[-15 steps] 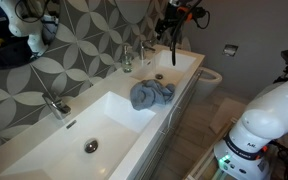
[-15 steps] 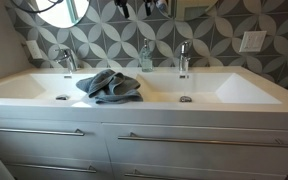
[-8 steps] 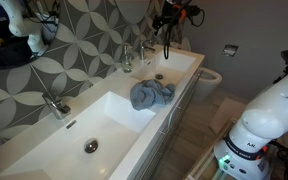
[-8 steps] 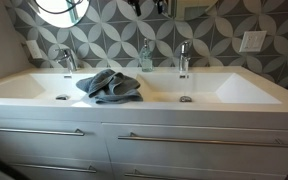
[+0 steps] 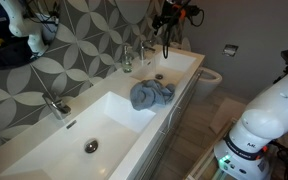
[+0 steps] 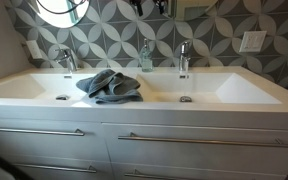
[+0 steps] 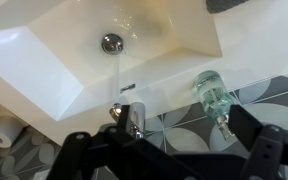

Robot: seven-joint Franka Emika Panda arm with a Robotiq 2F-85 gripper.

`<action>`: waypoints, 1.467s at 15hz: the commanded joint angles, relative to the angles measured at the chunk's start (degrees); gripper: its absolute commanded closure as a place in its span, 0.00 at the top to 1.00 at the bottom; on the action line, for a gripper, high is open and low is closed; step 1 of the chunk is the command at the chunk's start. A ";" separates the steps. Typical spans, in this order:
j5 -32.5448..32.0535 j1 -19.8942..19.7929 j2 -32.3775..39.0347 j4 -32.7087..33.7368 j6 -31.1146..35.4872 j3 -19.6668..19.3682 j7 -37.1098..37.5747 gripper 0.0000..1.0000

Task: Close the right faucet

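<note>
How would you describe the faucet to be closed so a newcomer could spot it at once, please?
Start at the white double-basin vanity against the patterned tiles. Past the grey towel and the clear soap bottle stands the right faucet: slim, upright chrome, the one running water.

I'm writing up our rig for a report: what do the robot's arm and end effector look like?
The arm is glossy white with rounded shells and a green light near its base. The end effector is black, with an orange-red patch above it; its fingers are black, angular linkages.
</note>
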 commanded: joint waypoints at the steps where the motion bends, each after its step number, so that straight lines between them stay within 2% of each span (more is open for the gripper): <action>1: 1.05 -0.32 6.45 5.66 3.17 -1.86 -1.09 1.00; 7: 2.58 -0.54 17.86 14.77 9.99 -3.42 -0.83 1.00; 8: 3.33 -0.64 19.71 16.38 11.28 -3.54 -0.54 0.75; 10: 4.93 -0.93 23.13 19.41 13.22 -3.63 -0.75 0.66; 18: 9.12 -2.69 34.86 30.62 16.92 -3.47 0.33 0.08; 19: 8.61 -2.68 36.09 31.63 17.68 -3.65 0.91 0.02; 22: 7.96 -2.77 39.21 34.21 18.07 -3.82 1.85 0.00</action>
